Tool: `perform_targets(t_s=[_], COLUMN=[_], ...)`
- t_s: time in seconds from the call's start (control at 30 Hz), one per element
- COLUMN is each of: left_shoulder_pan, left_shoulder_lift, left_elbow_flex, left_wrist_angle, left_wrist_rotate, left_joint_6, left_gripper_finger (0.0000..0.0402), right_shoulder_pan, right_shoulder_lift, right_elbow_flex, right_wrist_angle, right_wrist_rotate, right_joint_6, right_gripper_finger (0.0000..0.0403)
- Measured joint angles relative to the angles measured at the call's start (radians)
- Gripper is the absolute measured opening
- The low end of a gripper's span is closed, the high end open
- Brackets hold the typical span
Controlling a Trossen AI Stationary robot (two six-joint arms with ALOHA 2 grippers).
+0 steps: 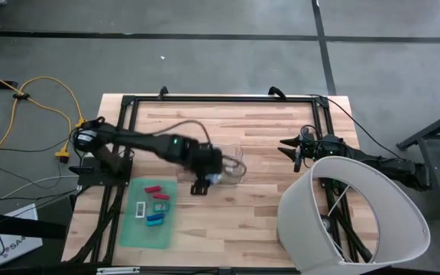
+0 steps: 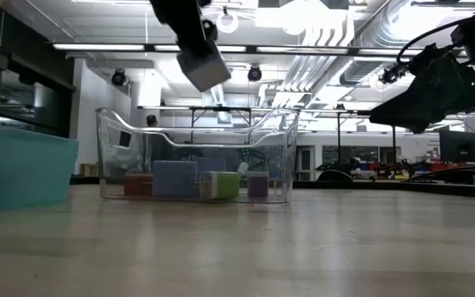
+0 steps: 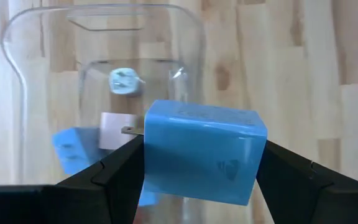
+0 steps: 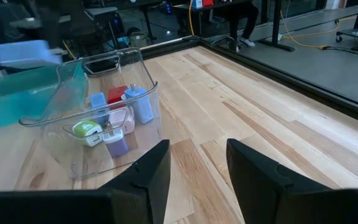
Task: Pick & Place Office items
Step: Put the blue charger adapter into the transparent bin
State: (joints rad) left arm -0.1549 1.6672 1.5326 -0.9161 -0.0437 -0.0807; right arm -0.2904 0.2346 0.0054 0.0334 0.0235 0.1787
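Observation:
My left gripper (image 1: 211, 180) hangs over the near left end of the clear bin (image 1: 229, 164) and is shut on a blue block (image 3: 201, 158), one of the office items. In the low view the block (image 2: 207, 70) is well above the bin (image 2: 196, 157). Several small items, red, blue, green and purple, lie on the bin's floor (image 4: 114, 127). More items, red (image 1: 153, 189), white (image 1: 141, 208) and blue (image 1: 155, 219), lie in the green bin (image 1: 132, 233). My right gripper (image 4: 194, 168) waits open at the table's right, holding nothing. My left gripper pinches the blue block by two opposite side faces (image 3: 151, 162) between its two fingers (image 3: 114, 171). The fingers slant down from the table's left. The block is lifted clear, above the bin's rim.
A large white lampshade-like cone (image 1: 350, 218) covers the table's near right corner. A black frame (image 1: 220, 99) runs around the table's edges. Bare wood lies between the bin and my right arm (image 1: 357, 156).

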Motion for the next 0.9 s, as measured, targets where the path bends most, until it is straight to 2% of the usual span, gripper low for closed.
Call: perform_targets(t_s=[0.23,0.43,0.63,0.9], left_shoulder_pan=[0.17,0.256,0.272,0.279], left_shoulder_lift=[0.056,0.148,0.227,0.28], left_elbow_flex=[0.0,0.0,0.0,0.0], left_wrist_angle=[0.012,0.071,0.118,0.173], left_wrist_rotate=[0.103,0.201,0.207,0.169], left_joint_6=[0.236,0.338,0.43,0.434], left_gripper_finger=[0.0256,0.0257,0.0257,0.0257], right_shoulder_pan=[0.0,0.0,0.0,0.0], right_shoulder_lift=[0.0,0.0,0.0,0.0], right_elbow_flex=[0.0,0.0,0.0,0.0], right_wrist_angle=[0.0,0.0,0.0,0.0], right_wrist_rotate=[0.0,0.0,0.0,0.0], right_joint_6=[0.0,0.0,0.0,0.0], right_gripper_finger=[0.0144,0.0144,0.0144,0.0144])
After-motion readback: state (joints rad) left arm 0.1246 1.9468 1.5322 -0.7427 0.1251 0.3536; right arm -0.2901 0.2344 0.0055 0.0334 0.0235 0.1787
